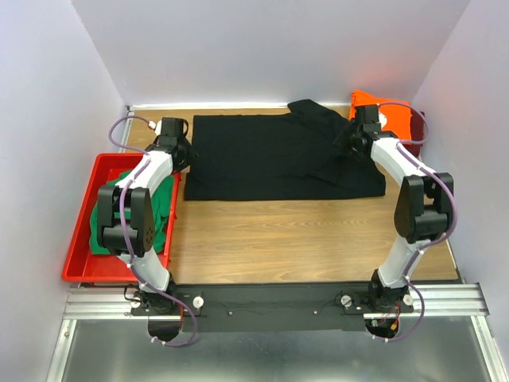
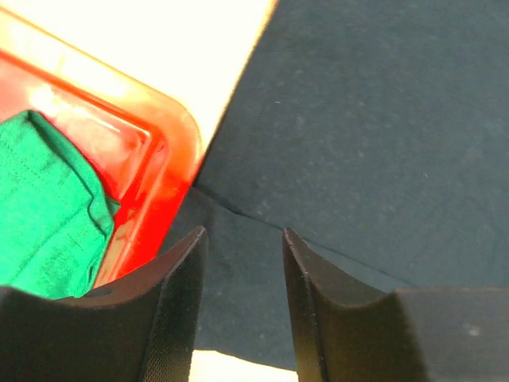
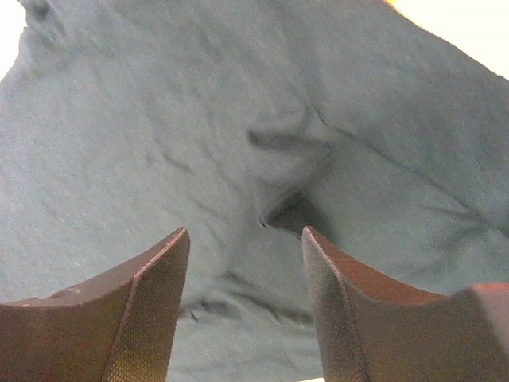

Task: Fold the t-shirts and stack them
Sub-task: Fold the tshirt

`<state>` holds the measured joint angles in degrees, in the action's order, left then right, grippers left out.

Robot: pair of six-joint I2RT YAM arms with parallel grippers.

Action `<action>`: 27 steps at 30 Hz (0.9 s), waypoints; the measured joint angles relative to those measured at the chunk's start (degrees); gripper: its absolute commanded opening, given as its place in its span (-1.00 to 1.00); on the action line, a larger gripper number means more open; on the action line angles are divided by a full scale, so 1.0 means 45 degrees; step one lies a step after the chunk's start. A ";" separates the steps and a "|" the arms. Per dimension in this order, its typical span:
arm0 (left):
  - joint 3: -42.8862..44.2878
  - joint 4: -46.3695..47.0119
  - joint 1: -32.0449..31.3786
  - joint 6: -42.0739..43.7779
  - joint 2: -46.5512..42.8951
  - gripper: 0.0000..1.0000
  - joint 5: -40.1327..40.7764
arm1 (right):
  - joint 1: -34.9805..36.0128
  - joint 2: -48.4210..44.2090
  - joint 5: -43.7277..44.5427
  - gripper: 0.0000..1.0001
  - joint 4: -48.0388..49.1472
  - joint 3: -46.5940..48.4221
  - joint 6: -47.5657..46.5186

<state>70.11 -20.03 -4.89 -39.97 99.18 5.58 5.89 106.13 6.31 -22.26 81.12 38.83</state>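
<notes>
The orange t-shirt [image 1: 395, 114] in the far right corner is partly covered by the right arm [image 1: 413, 199], so its shape is hard to read; a strip of maroon cloth [image 1: 421, 131] shows at its right edge, too little to tell what it is; the green t-shirt [image 1: 161, 213] lies bunched in the red tray [image 1: 78, 247] at the left, much of it hidden behind the left arm [image 1: 135, 215]; the wrist views are close and cut off everything beyond the fingers.

Counted: one black t-shirt [image 1: 270, 159], one orange, one green, one strip of maroon, one tray, two arms.

The black t-shirt lies spread on the wooden table [image 1: 302, 239] at the far middle, flat on its left part, rumpled and doubled over at its far right; its left edge reaches the tray's corner.

The left gripper [image 2: 242, 270] hangs over that left edge, fingers partly closed, nothing between them; the right gripper [image 3: 245, 270] hangs over the rumpled right part, fingers well apart and holding nothing; a small raised pucker of black cloth sits just beyond the gap, untouched.
</notes>
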 measured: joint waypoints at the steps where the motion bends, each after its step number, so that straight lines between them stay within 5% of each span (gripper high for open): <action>1: -0.0005 0.0005 -0.0005 0.0087 -0.0117 -0.07 -0.0092 | 0.0000 -0.0238 -0.0005 0.25 0.0019 -0.0330 -0.0019; 8: -0.0301 0.0073 -0.0408 0.1137 -0.0971 -0.12 -0.1365 | 0.0000 -0.1928 0.0000 0.20 0.0272 -0.2788 -0.0233; 18: -0.0476 0.0102 -0.1185 0.2084 -0.1656 -0.14 -0.2443 | 0.0000 -0.1491 -0.1064 0.18 0.1715 -0.4099 -0.0777; 27: -0.0491 0.0131 -0.1190 0.2409 -0.1817 -0.17 -0.2608 | 0.0034 -0.0180 -0.1433 -0.47 0.2618 -0.4080 -0.0976</action>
<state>67.90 -19.44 -10.24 -29.12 91.00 -6.15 6.04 105.32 -0.14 -10.48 62.76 34.44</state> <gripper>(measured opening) 0.419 0.351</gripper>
